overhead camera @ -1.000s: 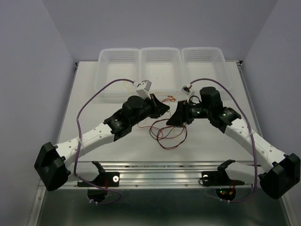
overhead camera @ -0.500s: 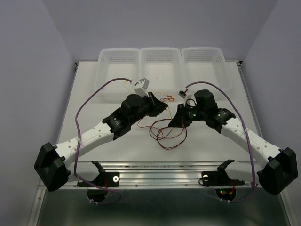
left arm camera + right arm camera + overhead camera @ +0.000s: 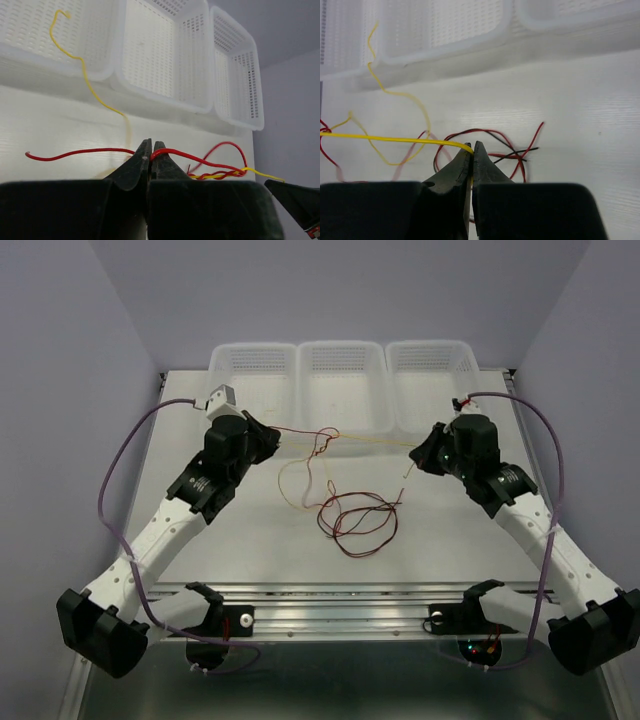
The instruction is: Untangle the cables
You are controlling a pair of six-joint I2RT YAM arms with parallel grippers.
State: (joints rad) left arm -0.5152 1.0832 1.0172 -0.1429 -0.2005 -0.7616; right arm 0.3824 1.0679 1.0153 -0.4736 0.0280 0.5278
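Cables [image 3: 355, 525]: lying mostly as a loose red-and-black heap mid-table [image 3: 470, 560], in front of the white baskets [image 3: 340, 352]. Pinching a red wire [image 3: 200, 157] in the left gripper [image 3: 151, 150], jaws pressed together on it. Pinching a yellow wire [image 3: 395, 139] in the right gripper [image 3: 472, 150], jaws likewise clamped on it. Holding both wires raised between the arms, meeting at a twisted knot [image 3: 322, 437] (red wound around yellow) nearer the left gripper. Sagging below the knot: a yellow loop [image 3: 297, 502], ending just beside the heap.
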